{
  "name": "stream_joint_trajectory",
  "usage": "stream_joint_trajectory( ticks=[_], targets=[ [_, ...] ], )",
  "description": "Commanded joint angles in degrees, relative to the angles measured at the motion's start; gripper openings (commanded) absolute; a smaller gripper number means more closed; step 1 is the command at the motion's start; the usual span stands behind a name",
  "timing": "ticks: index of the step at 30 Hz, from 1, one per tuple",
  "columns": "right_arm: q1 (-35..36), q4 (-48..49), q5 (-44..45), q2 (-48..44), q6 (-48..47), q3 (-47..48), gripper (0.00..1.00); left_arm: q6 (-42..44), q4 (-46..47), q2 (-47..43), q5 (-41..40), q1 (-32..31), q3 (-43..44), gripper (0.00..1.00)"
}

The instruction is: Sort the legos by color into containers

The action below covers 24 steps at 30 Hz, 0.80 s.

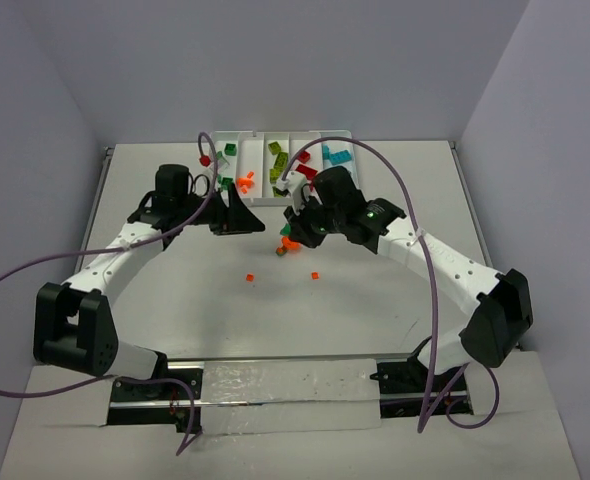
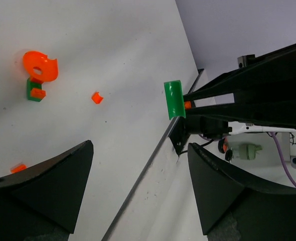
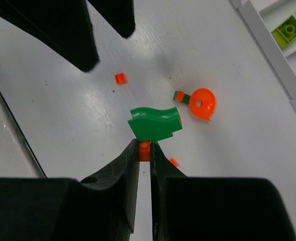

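Note:
My right gripper (image 3: 144, 146) is shut on a small orange brick (image 3: 144, 152) with a dark green wavy piece (image 3: 154, 124) stuck on top, held above the table. The same green piece (image 2: 173, 99) shows in the left wrist view. My left gripper (image 2: 138, 188) is open and empty, facing the right one (image 1: 297, 222) across a short gap. An orange round piece (image 3: 203, 103) joined to a small green-and-orange brick (image 3: 179, 96) lies on the table below. The white tray (image 1: 275, 133) at the back holds green, orange, lime, red and teal bricks in its compartments.
Small orange bits lie loose on the table (image 1: 250, 277) (image 1: 315, 274), and also show in the right wrist view (image 3: 120, 78) (image 3: 173, 161). The tray's rim (image 3: 268, 42) and a lime brick (image 3: 288, 30) are at the right wrist view's upper right. Purple cables arc over both arms.

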Motion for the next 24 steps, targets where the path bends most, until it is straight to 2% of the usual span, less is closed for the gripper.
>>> stream_joint_trajectory(
  ticks=[1, 13, 24],
  targets=[
    [1.8, 1.3, 1.2, -1.6, 0.3, 4.0, 0.0, -2.0, 3.5, 1.4, 2.2, -2.3, 2.2, 0.83],
    [4.9, 0.2, 2.5, -0.4, -0.8, 5.6, 0.0, -3.0, 4.9, 2.6, 3.2, -5.1, 3.4, 0.75],
    [5.5, 0.4, 3.1, 0.0, -1.1, 5.0, 0.0, -3.1, 5.9, 1.9, 2.9, -5.4, 2.4, 0.73]
  ],
)
